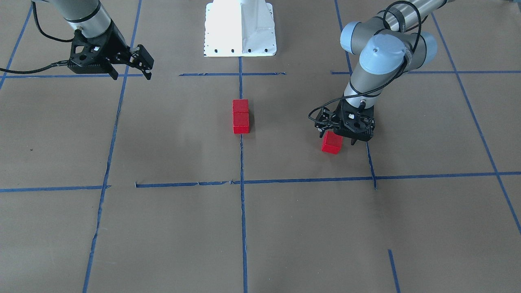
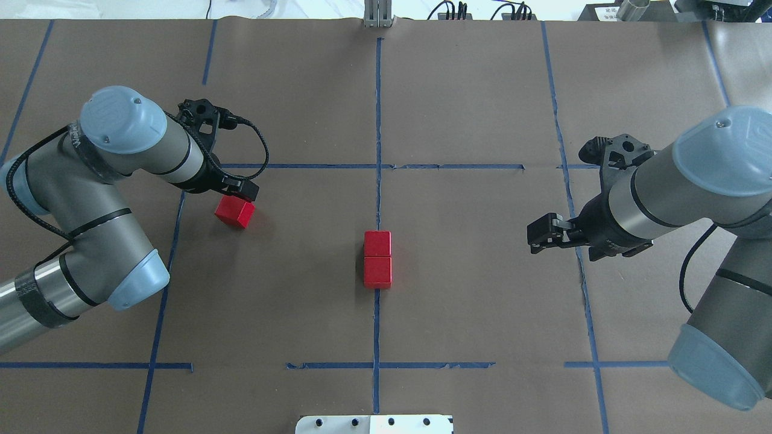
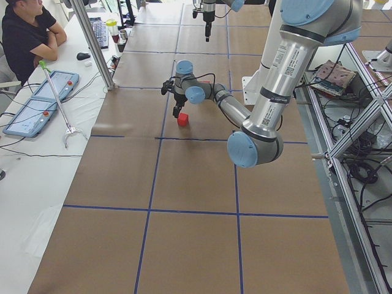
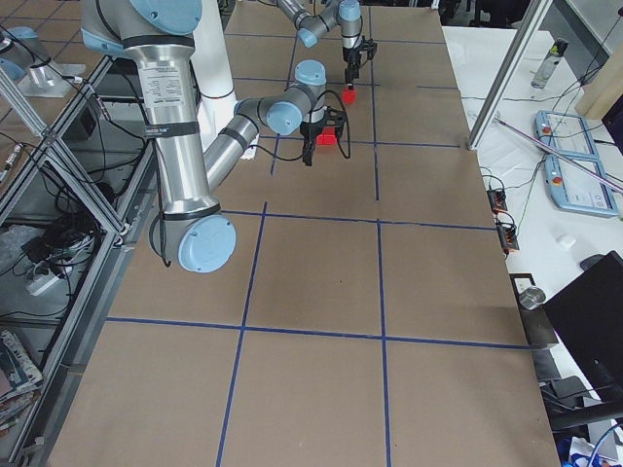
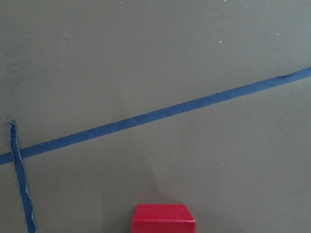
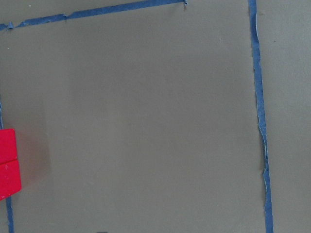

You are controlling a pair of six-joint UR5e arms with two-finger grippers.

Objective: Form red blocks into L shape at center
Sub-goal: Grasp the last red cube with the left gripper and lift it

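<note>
On the paper-covered counter (image 2: 482, 90), the right pincer (image 1: 131, 75) is held spread and empty, well apart from the work. The left pincer (image 1: 337, 137) is seen spread just above the third red block (image 2: 235, 212), which lies near the edge of the center (image 2: 458, 265). Two red blocks (image 2: 377, 259) are set touching on the middle tape line, and this pair could be knocked askew if the third is gripped off-centre or brought in too low.
</note>
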